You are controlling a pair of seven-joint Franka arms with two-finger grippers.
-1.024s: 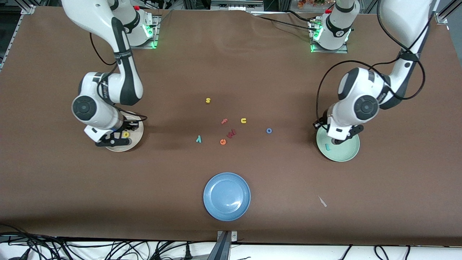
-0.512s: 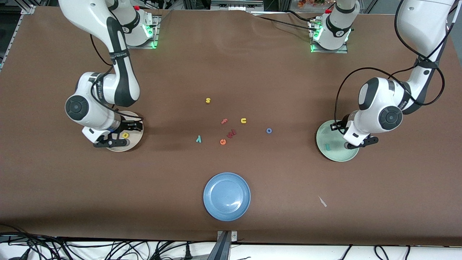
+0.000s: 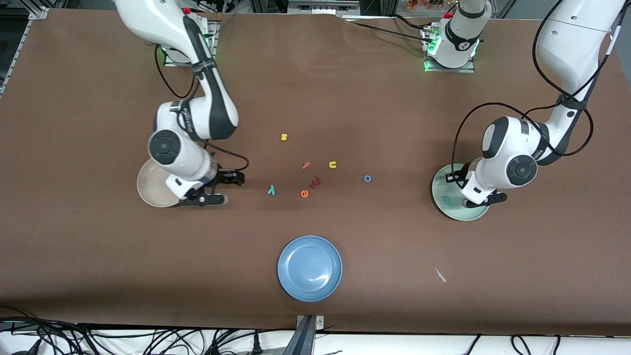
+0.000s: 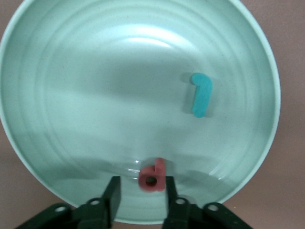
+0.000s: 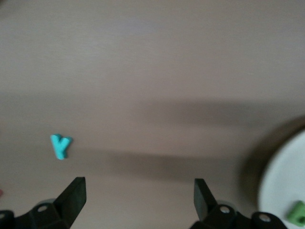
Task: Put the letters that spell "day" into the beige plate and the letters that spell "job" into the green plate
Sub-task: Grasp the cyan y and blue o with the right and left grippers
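The brown table (image 3: 98, 256) carries the beige plate (image 3: 150, 187) at the right arm's end and the green plate (image 3: 446, 190) at the left arm's end. The right gripper (image 3: 219, 190) hangs over bare table beside the beige plate, jaws wide, empty. The left gripper (image 4: 140, 200) hangs over the green plate, jaws parted; the red b (image 4: 152, 175) lies between them beside the teal j (image 4: 201, 94). The teal y (image 3: 271, 190) and blue o (image 3: 367, 178) lie mid-table.

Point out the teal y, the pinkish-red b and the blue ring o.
teal y (image 3: 271, 190): front view, on the letter's middle, where its strokes meet.
pinkish-red b (image 4: 153, 175): left wrist view, on its rounded bowl, inside the green plate.
blue ring o (image 3: 367, 178): front view, on the ring's band.
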